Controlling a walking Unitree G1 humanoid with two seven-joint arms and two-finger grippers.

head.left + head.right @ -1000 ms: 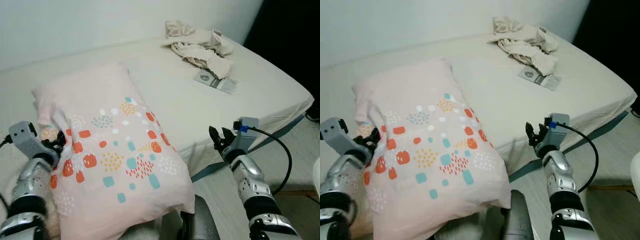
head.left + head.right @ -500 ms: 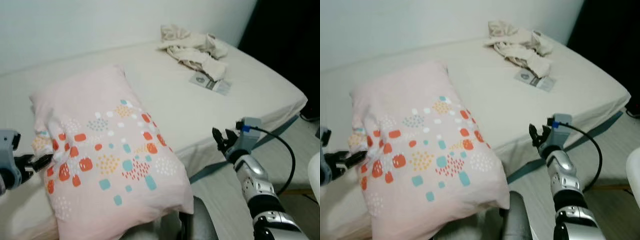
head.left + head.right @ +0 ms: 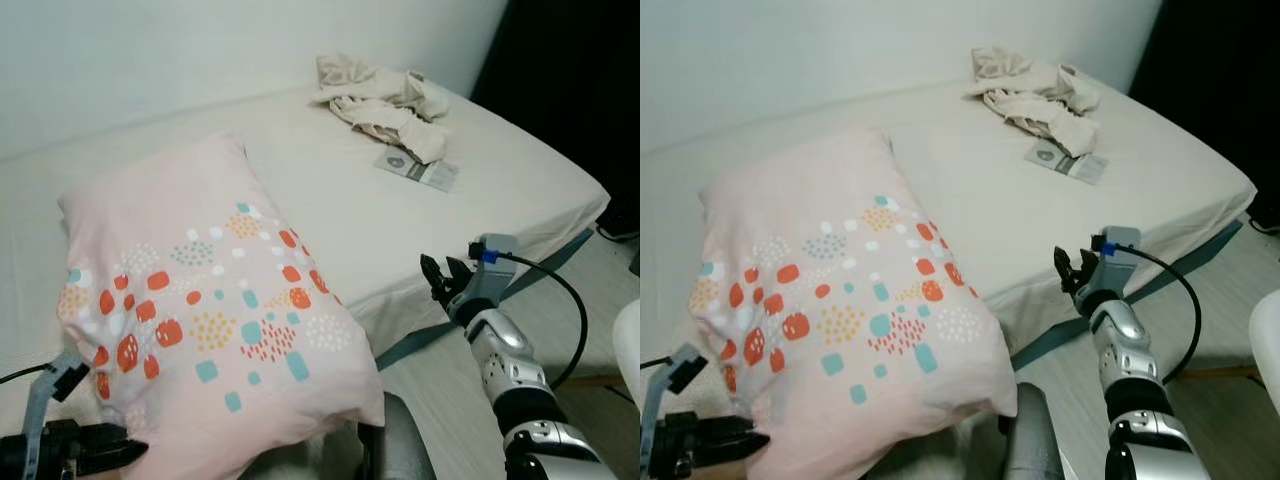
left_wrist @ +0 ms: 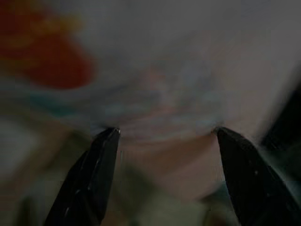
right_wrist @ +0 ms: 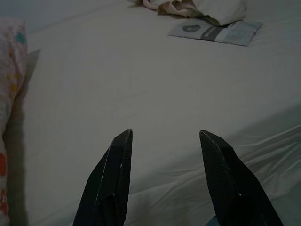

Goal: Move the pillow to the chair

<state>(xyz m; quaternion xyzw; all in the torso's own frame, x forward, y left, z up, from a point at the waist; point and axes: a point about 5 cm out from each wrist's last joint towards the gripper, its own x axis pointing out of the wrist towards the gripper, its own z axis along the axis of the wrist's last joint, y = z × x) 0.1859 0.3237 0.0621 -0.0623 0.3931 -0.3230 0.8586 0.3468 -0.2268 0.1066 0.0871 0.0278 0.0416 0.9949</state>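
While the pillow (image 3: 205,300) lies on the bed (image 3: 500,180) | left gripper (image 4: 162,141) wide at its corner | right gripper (image 5: 164,146) wide, empty | risk: thin pinch slips.

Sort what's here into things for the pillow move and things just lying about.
For the job: pillow; left claw, open at the pillow's near corner; right claw, open beside the bed.
Lying about: crumpled cloth; leaflet.

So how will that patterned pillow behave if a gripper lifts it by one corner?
The pillow looks plump and soft, so it would probably sag and fold rather than stay flat. Its bulk suggests it is light for its size. Its overhanging near end may slide off the bed.
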